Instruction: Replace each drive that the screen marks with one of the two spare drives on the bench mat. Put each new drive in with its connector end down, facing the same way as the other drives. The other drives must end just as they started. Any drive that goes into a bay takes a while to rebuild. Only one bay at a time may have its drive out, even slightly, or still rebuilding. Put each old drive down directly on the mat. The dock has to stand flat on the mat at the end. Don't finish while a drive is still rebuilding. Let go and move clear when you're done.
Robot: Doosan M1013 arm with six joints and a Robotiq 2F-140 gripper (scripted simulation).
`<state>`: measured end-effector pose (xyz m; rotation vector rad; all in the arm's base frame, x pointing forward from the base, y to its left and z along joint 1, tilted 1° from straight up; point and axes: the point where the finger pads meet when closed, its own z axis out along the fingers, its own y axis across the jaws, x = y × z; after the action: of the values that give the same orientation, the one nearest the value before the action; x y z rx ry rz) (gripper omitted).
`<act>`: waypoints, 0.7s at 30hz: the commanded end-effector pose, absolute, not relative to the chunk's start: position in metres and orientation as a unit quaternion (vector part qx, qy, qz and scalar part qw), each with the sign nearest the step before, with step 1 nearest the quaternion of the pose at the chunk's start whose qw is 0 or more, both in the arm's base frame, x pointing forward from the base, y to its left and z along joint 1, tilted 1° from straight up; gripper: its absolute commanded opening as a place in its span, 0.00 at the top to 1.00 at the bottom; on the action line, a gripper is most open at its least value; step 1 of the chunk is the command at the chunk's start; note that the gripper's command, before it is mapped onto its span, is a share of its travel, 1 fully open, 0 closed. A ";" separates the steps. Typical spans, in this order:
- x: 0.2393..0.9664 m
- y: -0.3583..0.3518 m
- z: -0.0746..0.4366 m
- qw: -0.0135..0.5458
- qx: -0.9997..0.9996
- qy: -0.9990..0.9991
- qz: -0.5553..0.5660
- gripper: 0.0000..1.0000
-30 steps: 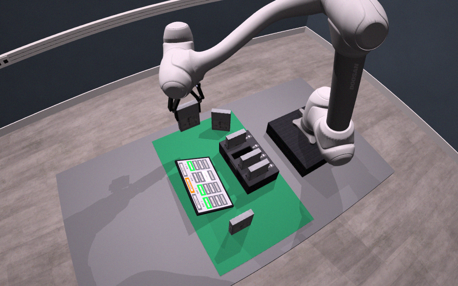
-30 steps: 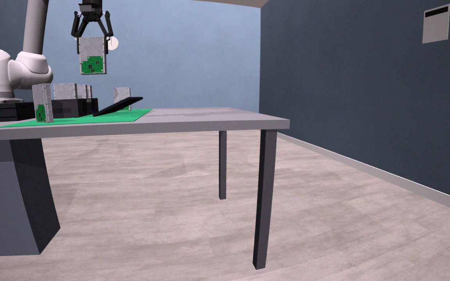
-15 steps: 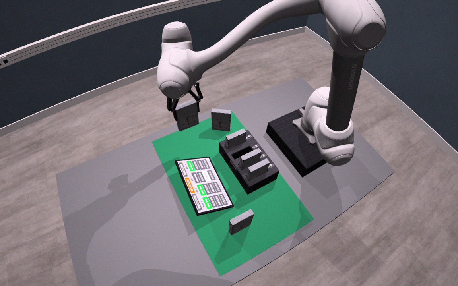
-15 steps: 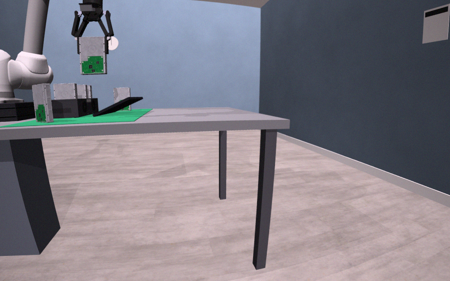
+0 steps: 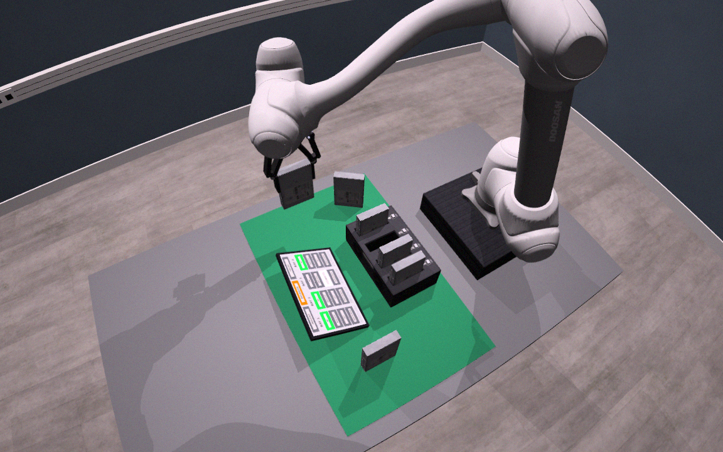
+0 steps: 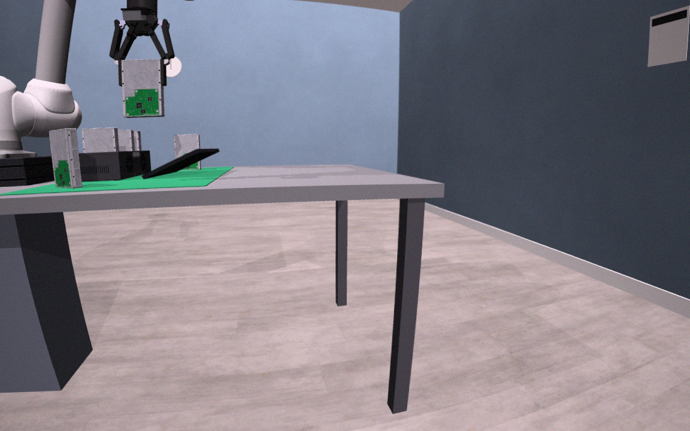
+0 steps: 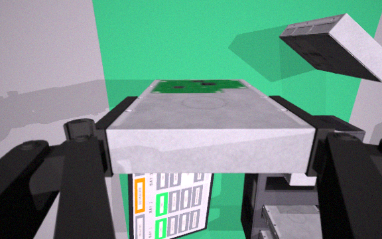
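My gripper [image 5: 295,178] [image 6: 142,75] [image 7: 202,112] is shut on a grey drive [image 5: 297,189] [image 6: 141,80] [image 7: 207,114]. The drive hangs upright, well above the mat's far end, its green board at the low end. The black dock [image 5: 395,293] [image 6: 102,167] [image 7: 277,197] holds upright drives in three bays; the second bay [image 5: 382,240] from the far end is empty. One drive [image 5: 348,191] [image 6: 63,158] [image 7: 337,50] stands on the mat beyond the dock. Another drive [image 5: 381,351] [image 6: 186,145] stands near the mat's near end. The screen [image 5: 324,292] [image 7: 171,206] shows an orange box and three green cells.
The green mat [image 5: 425,376] [image 6: 197,179] [image 7: 164,33] lies on the grey table [image 5: 184,360] [image 6: 336,184]. The tilted screen stands beside the dock. The arm's black base [image 5: 459,238] is on the dock's other side.
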<state>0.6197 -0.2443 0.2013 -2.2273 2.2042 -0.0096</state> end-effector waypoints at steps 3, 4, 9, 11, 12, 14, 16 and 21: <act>0.620 -0.244 0.195 0.005 -0.711 0.703 -0.004 0.90; 0.620 -0.244 0.193 0.005 -0.711 0.703 -0.004 0.90; 0.620 -0.244 0.182 0.005 -0.711 0.703 -0.004 0.90; 0.620 -0.244 0.182 0.005 -0.711 0.703 -0.004 0.90; 0.621 -0.244 0.180 0.005 -0.711 0.703 -0.004 0.90; 0.621 -0.244 0.174 0.005 -0.711 0.703 -0.004 0.90; 0.621 -0.244 0.169 0.005 -0.711 0.703 -0.004 0.90; 0.621 -0.244 0.154 0.005 -0.711 0.703 -0.004 0.90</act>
<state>0.6202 -0.2442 0.1591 -2.2274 2.2041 -0.0094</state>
